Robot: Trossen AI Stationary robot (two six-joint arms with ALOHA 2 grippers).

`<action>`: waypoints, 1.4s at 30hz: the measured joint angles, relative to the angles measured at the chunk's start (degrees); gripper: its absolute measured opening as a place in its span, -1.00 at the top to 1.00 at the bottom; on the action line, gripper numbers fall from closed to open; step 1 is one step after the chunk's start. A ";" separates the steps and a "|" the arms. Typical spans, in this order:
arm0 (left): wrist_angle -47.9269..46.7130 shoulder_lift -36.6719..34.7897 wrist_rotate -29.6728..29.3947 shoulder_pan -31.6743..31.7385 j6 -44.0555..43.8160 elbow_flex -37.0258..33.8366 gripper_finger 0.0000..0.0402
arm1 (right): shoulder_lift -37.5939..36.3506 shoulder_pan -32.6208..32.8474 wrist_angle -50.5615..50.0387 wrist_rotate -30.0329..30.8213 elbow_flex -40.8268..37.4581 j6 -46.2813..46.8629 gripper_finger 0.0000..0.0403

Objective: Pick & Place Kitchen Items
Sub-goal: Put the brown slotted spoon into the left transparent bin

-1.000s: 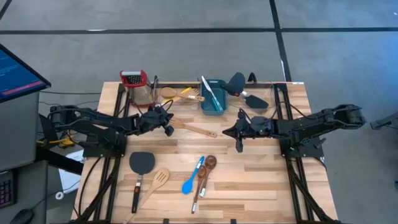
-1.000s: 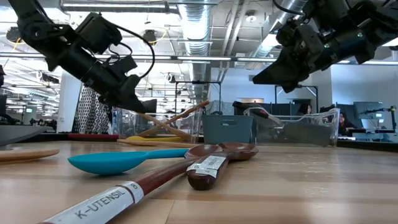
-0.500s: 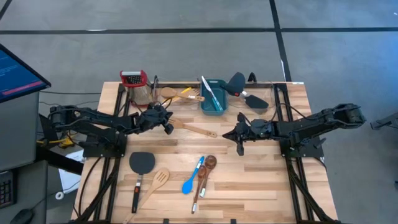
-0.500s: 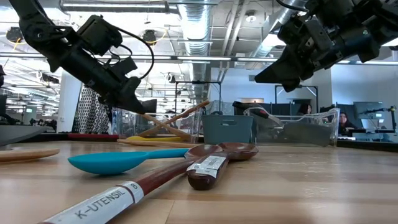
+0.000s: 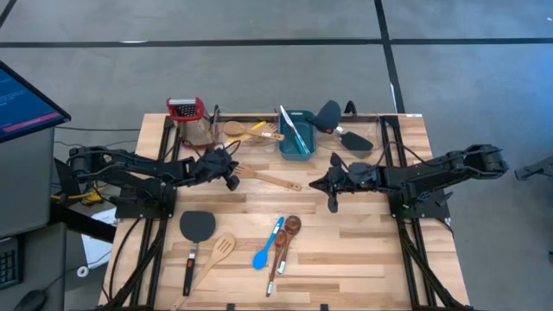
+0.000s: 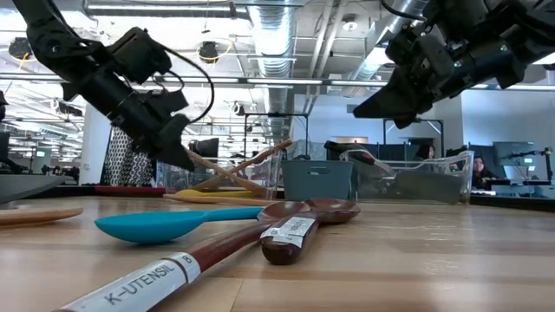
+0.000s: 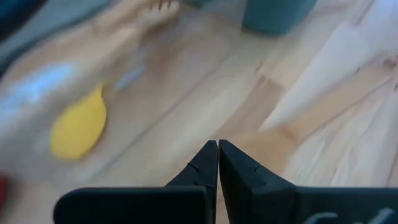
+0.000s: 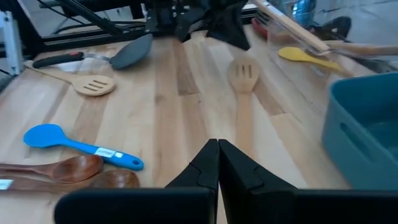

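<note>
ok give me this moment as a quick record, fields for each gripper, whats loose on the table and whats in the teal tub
left gripper: shut, empty, above the table near the clear bin
right gripper: shut, empty, above mid-table
loose utensils: pale slotted spatula, black spatula, pale slotted spoon, blue spoon, two dark-brown spoons
teal tub: holds a blue-handled utensil

We see a teal tub (image 5: 295,134) at the table's (image 5: 363,250) far edge, a red-topped grater (image 5: 186,110) left, 1 monitor (image 5: 22,99) beyond.

Grey concrete floor (image 5: 259,78), ceiling ducts (image 6: 286,35), perhaps distant desks.
</note>
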 joint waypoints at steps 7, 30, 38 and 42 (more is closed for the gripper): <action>-8.65 0.02 -0.69 0.00 -5.76 0.00 0.99 | 0.00 -1.76 -1.42 0.02 0.00 1.39 1.00; -2.35 10.19 1.17 3.63 -6.24 0.20 0.99 | 21.26 -0.31 2.18 -4.63 9.10 6.07 1.00; -2.39 10.23 1.62 3.43 -6.31 0.13 0.99 | 22.55 2.35 -16.19 -4.57 21.46 3.17 1.00; -2.54 10.25 1.99 3.27 -6.33 0.09 0.99 | 22.53 3.46 -22.85 -4.57 26.19 -0.21 1.00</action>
